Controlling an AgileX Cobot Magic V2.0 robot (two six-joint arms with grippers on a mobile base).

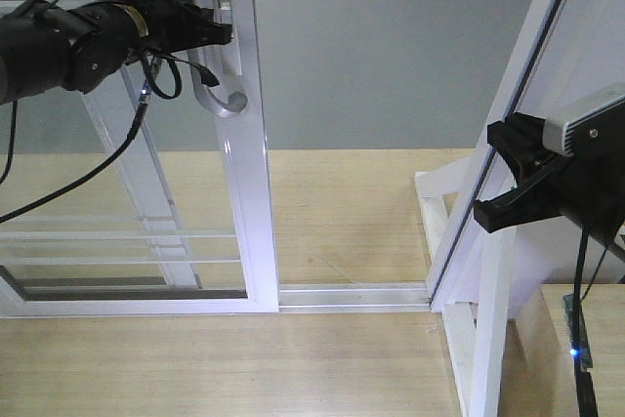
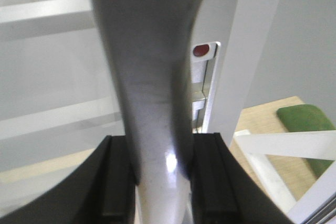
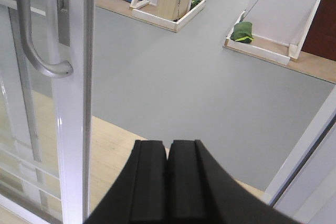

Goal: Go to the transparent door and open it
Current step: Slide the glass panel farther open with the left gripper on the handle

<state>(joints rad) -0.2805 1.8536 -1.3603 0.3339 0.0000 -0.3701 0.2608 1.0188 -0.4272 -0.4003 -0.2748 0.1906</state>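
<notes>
The transparent door [image 1: 146,241] is a white-framed glass panel with thin white bars, standing at the left. Its curved grey handle [image 1: 227,95] hangs on the right stile. My left gripper [image 1: 221,32] is shut on the upper part of the handle. In the left wrist view the handle [image 2: 152,77] runs between the two black fingers [image 2: 113,182], and the left gripper [image 2: 163,182] presses it from both sides. My right gripper [image 1: 485,214] hovers to the right of the opening, shut on nothing. The right wrist view shows the right gripper [image 3: 168,153] shut, with the door stile [image 3: 71,129] and handle [image 3: 37,51] to its left.
A gap lies between the door stile and a slanted white-framed panel [image 1: 527,114] on the right, with the floor track [image 1: 352,295] running across it. White wooden braces [image 1: 435,212] stand by that panel. Beyond, a cardboard box [image 3: 173,4] and a green bag [image 3: 242,31] sit on white-edged wooden bases.
</notes>
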